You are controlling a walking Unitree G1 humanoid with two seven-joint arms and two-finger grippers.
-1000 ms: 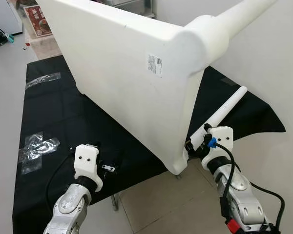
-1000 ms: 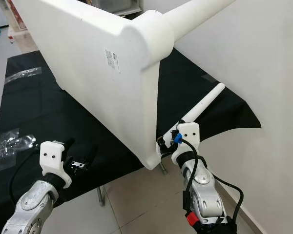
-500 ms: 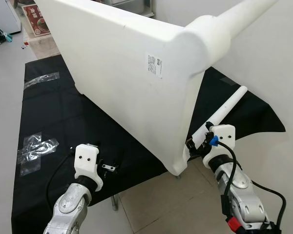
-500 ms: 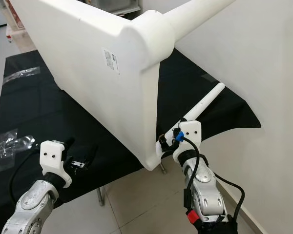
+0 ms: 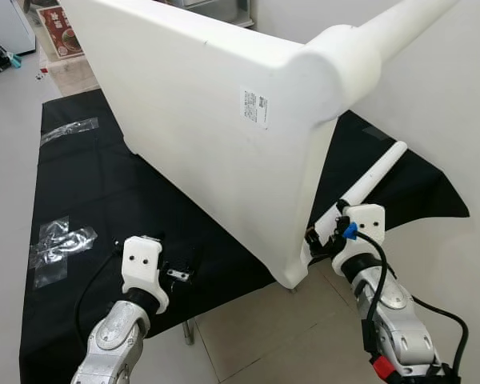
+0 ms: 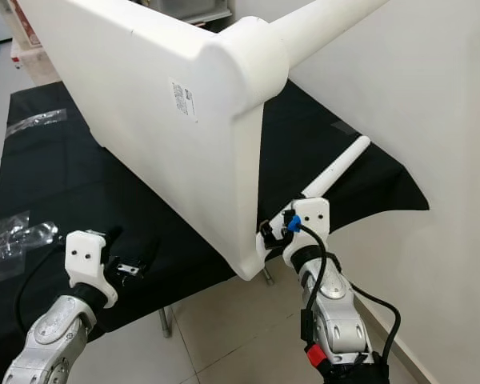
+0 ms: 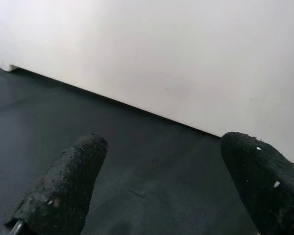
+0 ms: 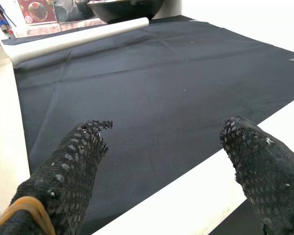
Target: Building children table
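Note:
The white tabletop [image 5: 208, 120] stands tilted on its edge on the black cloth [image 5: 88, 184]. One white leg [image 5: 400, 24] is fixed at its upper corner and points up to the right. Another white leg [image 5: 372, 178], fixed at its lower corner, extends over the cloth at the right. My right gripper [image 5: 318, 240] is open at this leg's near end, beside the tabletop's lower corner; the attached leg [image 8: 210, 196] runs under its fingers [image 8: 73, 166]. My left gripper [image 5: 180, 268] is open and empty just above the cloth, facing the tabletop [image 7: 161, 49].
Clear tape strips [image 5: 60, 240] lie on the cloth at the left. Another white tube [image 8: 73, 41] and a dark bowl [image 8: 122, 7] are at the cloth's far side. Tiled floor [image 5: 256, 336] lies below the cloth's near edge, and a white wall [image 5: 456, 120] rises at the right.

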